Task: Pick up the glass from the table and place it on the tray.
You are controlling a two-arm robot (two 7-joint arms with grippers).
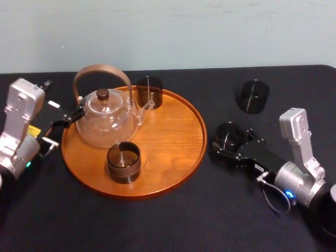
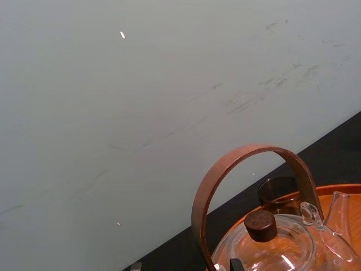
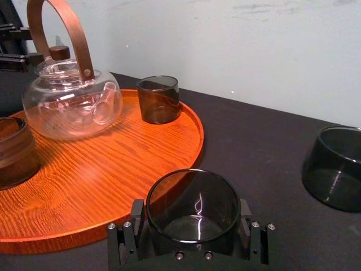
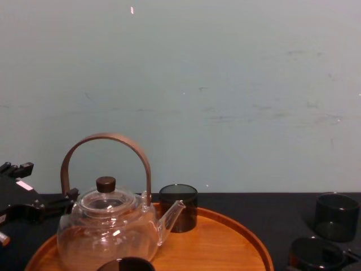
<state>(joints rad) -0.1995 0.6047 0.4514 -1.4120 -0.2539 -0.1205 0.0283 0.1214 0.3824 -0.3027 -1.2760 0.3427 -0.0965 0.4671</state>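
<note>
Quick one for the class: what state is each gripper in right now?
Left gripper: open; it sits beside the teapot.
Right gripper: open around the glass.

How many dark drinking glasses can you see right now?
4. On the tray: the back glass beside the teapot and the front glass. On the table: the near glass inside the right pincer and the far glass behind it. None looks hidden.

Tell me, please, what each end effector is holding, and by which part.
The right end effector is open around the dark glass, holding nothing. The left end effector is beside the teapot; it holds nothing.
</note>
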